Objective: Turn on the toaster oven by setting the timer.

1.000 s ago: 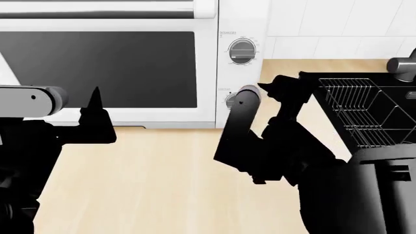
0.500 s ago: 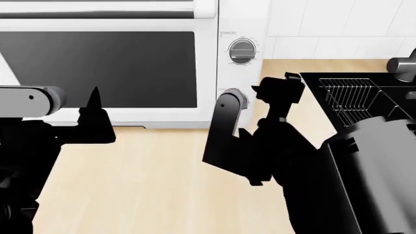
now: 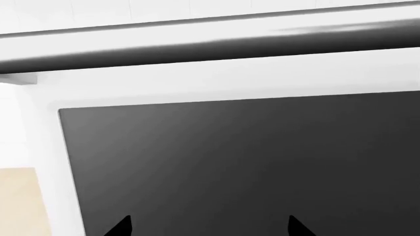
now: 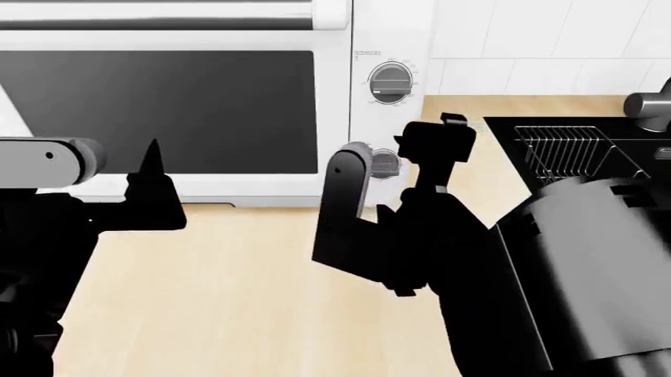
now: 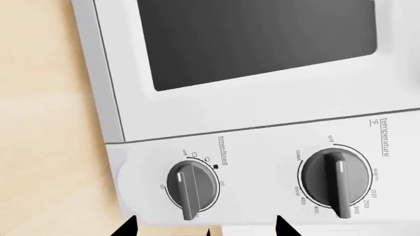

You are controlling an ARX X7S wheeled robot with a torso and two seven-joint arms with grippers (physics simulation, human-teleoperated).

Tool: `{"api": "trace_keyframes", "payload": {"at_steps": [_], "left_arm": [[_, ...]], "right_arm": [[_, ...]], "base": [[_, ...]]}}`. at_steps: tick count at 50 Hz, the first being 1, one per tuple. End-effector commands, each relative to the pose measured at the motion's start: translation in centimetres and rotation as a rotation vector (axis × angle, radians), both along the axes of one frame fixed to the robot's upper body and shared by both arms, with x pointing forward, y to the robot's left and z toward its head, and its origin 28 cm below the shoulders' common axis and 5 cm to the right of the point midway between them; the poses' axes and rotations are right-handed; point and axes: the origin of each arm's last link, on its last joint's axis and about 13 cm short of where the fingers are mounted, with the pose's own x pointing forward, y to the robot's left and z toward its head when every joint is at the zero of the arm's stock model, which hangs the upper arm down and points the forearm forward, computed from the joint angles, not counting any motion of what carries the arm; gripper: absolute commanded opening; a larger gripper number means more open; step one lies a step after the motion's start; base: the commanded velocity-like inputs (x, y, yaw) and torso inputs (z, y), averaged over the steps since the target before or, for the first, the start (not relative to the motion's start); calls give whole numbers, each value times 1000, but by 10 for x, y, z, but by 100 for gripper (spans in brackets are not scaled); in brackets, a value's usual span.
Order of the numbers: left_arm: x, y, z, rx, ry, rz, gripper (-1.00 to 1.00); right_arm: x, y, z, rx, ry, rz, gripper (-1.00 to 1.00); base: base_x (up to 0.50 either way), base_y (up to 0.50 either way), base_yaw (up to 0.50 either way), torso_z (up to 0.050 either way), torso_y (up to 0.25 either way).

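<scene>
The white toaster oven (image 4: pixel 335 31) fills the upper left of the head view, with its dark glass door (image 4: pixel 157 110), silver bar handle (image 4: pixel 157 14) and an upper grey knob (image 4: pixel 390 82). My right gripper (image 4: pixel 394 161) is open, and its black fingers stand either side of the lower knob (image 4: pixel 386 163) without touching it. In the right wrist view the timer/toast knob (image 5: pixel 192 184) lies just ahead of the open right gripper (image 5: pixel 204 228), and the temperature knob (image 5: pixel 336 177) is beside it. My left gripper (image 4: pixel 152 177) is open and empty in front of the glass door (image 3: pixel 249 162); it also shows in the left wrist view (image 3: pixel 208 228).
The oven stands on a light wooden counter (image 4: pixel 241 290). A black sink with a wire rack (image 4: pixel 571 153) is at the right, and a grey fitting (image 4: pixel 650 110) is at the right edge. White tiled wall (image 4: pixel 524 31) is behind.
My right gripper has moved left and closer to the oven, so the lower knob now lies between its fingers. The right forearm has shifted slightly. The left arm has not moved.
</scene>
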Motion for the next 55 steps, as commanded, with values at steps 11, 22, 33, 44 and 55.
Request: {"api": "trace_keyframes", "payload": {"at_steps": [11,22,33,44,55], "left_arm": [[1,0,0,-2,1,0,100],[0,0,0,-3,2,-1,100],[1,0,-1,-4,2,-1,100],[1,0,-1,-6,2,0,100],[0,0,-1,-8,3,3,100]], "right_arm": [[5,5,-6,-32,41,11,100],[6,8,-7,-42,48,13,100],[9,9,-8,-52,61,3,100],[14,9,-10,-66,79,-23,100],[15,10,-11,-72,88,-44,100]], "base": [[0,0,0,0,0],[0,0,0,0,0],[0,0,0,0,0],[0,0,0,0,0],[0,0,0,0,0]]}}
